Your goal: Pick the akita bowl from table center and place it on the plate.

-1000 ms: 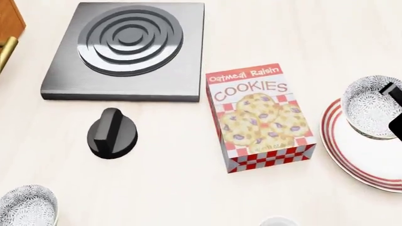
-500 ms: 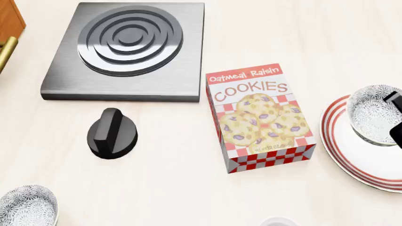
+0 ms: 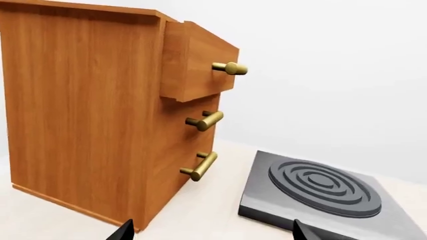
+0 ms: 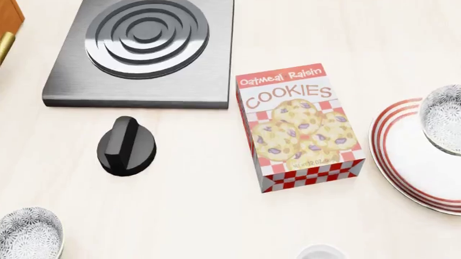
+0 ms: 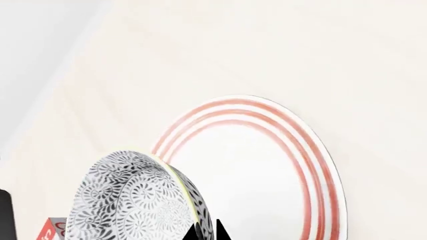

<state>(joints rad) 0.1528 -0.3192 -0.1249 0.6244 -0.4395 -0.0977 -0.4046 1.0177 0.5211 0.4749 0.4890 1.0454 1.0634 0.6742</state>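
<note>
The akita bowl [image 4: 443, 118], grey-and-white speckled, shows at the right edge of the head view over the plate [image 4: 411, 162], a wide white plate with red rings. In the right wrist view my right gripper [image 5: 205, 232] is shut on the rim of the bowl [image 5: 133, 200], one fingertip inside and one outside, with the plate [image 5: 267, 165] beneath. I cannot tell whether the bowl touches the plate. The right gripper is out of the head view. My left gripper [image 3: 213, 231] is open and empty, with its fingertips wide apart over the tabletop.
A cookies box [image 4: 299, 127] lies left of the plate. A black knob [image 4: 128, 145] and a grey burner slab [image 4: 144, 48] sit further left. A second speckled bowl [image 4: 29, 234] and a white cup [image 4: 320, 252] are at the near edge. A wooden drawer cabinet [image 3: 87, 115] stands beside the burner slab.
The bowl has moved right, further over the plate, and the right gripper's black fingers have left the head view. The head view has shifted, so everything sits a little higher.
</note>
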